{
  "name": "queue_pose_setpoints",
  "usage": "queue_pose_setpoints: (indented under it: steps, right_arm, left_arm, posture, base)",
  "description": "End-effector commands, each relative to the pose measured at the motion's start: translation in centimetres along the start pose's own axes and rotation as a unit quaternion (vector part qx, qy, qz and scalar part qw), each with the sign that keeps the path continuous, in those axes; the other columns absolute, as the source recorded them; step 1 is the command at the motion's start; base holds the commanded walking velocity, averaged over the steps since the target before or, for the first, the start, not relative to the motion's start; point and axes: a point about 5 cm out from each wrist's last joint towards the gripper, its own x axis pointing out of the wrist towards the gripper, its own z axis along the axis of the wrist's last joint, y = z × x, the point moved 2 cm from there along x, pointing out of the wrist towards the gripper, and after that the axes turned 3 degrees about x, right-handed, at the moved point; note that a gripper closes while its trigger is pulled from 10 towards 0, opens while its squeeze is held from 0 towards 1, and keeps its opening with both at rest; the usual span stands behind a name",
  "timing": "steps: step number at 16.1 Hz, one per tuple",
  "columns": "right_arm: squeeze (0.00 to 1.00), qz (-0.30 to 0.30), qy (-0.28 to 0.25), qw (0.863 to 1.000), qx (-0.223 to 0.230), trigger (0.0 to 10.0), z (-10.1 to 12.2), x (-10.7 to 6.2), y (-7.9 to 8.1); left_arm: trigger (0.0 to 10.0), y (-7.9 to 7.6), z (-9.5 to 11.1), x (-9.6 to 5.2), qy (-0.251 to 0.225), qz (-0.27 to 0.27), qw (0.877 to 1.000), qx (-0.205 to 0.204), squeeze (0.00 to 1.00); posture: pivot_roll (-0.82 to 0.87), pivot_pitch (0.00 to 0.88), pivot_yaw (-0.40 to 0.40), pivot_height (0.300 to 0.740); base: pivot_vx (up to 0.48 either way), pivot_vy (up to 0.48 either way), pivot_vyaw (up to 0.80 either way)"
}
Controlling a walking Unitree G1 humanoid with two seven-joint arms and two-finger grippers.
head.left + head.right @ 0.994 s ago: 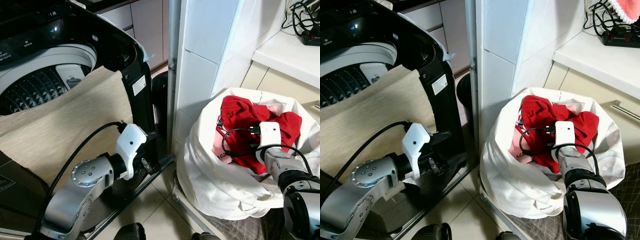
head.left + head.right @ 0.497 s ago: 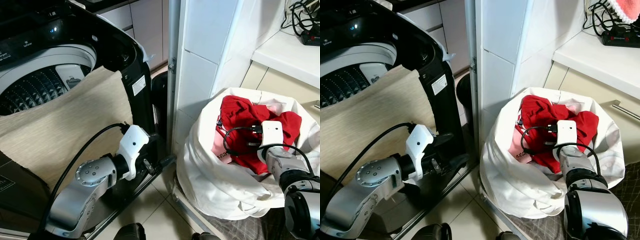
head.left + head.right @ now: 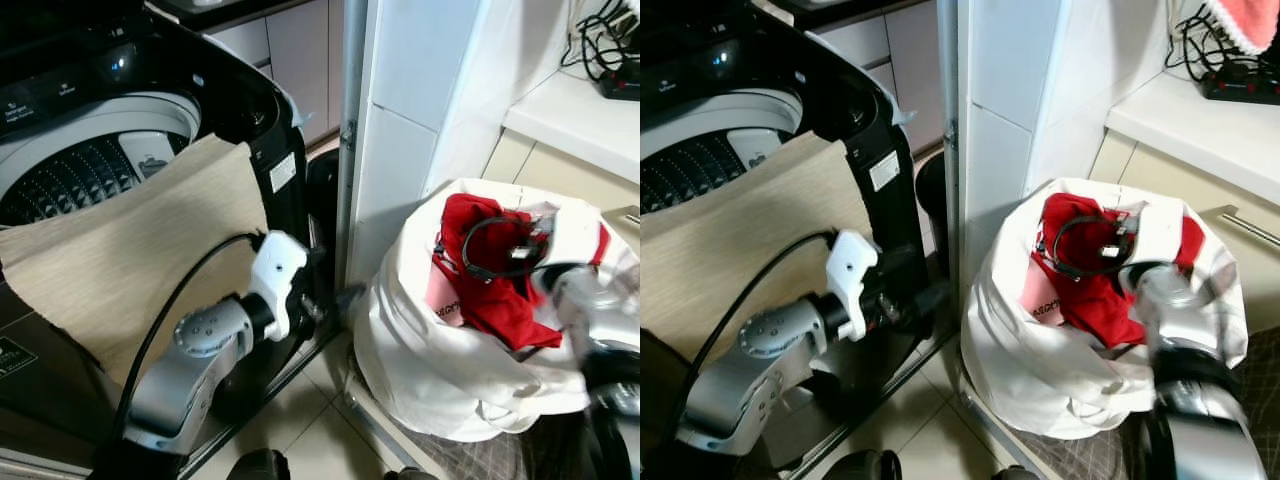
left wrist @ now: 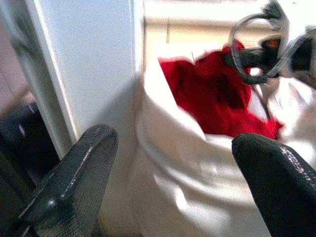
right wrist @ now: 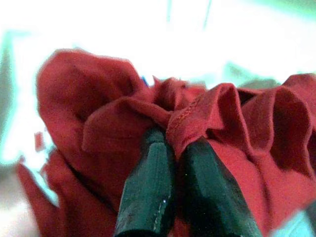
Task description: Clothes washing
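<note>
**Red garment pinched in the laundry bag, already being lifted**

The red garment (image 5: 123, 123) lies bunched at the top of the white laundry bag (image 3: 440, 370), which sits on the tiled floor just beside the white tiled wall (image 3: 410, 130), with the open top-load washing machine (image 3: 90, 150) on the far side of that wall corner. A pink piece with lettering (image 3: 445, 300) is tucked against the red cloth inside the bag.

My right gripper (image 5: 173, 148) has its two black fingers pressed together on a raised fold of the red fabric; a seam edge runs right over the fingertips, so I judge the pinch is on a hem ridge rather than deep cloth. From the head cameras the right arm is smeared by motion blur at the bag's mouth.

My left gripper (image 4: 173, 163) is spread wide, holding nothing, low beside the washer's front and facing the bag. A beige cloth (image 3: 130, 260) is draped over the washer's front rim.

To do this lift well, I would draw the garment straight up until its hanging end is out of the bag's rim, watching that the bag does not rise with it, and that the pink piece does not come along. Then I would swing across to the drum, keeping above the draped cloth.
</note>
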Motion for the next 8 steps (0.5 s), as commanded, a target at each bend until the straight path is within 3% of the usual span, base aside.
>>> queue_pose_setpoints:
  steps: [1,2,3,4,6,7,8]
  right_arm:
    - [0.00,0.058,-0.041,0.997,0.006,0.0,3.3,-1.3,1.0]
    - [0.00,0.117,-0.067,0.991,0.016,0.0,5.6,-2.6,2.0]
    - [0.00,0.209,-0.096,0.972,0.051,0.0,8.3,-4.6,3.9]
    - [0.00,0.278,-0.115,0.951,0.066,0.0,9.8,-6.4,5.4]
    - [0.00,0.356,-0.141,0.919,0.094,0.0,11.2,-8.6,7.3]
    - [0.00,0.445,-0.176,0.861,0.172,0.0,12.7,-11.0,9.1]
    - [0.00,0.460,-0.181,0.848,0.191,0.0,12.9,-11.4,9.4]
  left_arm:
    - [10.0,0.9,1.2,0.2,-0.034,0.024,0.999,0.008,0.00]
    - [10.0,1.0,2.0,0.4,-0.055,0.026,0.998,-0.006,0.00]
    - [10.0,0.9,2.8,0.8,-0.073,0.018,0.997,-0.002,0.00]
    - [10.0,0.8,3.3,1.1,-0.083,0.017,0.996,0.009,0.00]
    - [10.0,0.7,4.1,1.6,-0.101,0.018,0.995,0.006,0.00]
    - [10.0,0.4,5.3,2.2,-0.128,0.013,0.992,0.001,0.00]
    - [10.0,0.3,5.5,2.3,-0.133,0.012,0.991,0.002,0.00]
  posture:
    - [-0.07,0.000,0.034,0.740]
    - [-0.08,0.000,0.035,0.740]
    - [-0.08,0.000,0.034,0.740]
    - [-0.09,0.000,0.034,0.740]
    - [-0.09,0.000,0.033,0.740]
    - [-0.09,0.000,0.031,0.740]
    - [-0.09,0.000,0.031,0.740]
  base:
    - [0.000,0.000,0.00]
    - [0.000,0.000,0.00]
    - [0.000,0.000,0.00]
    - [0.000,0.000,0.00]
    - [0.000,0.000,0.00]
    - [0.000,0.000,0.00]
    - [0.000,0.000,0.00]
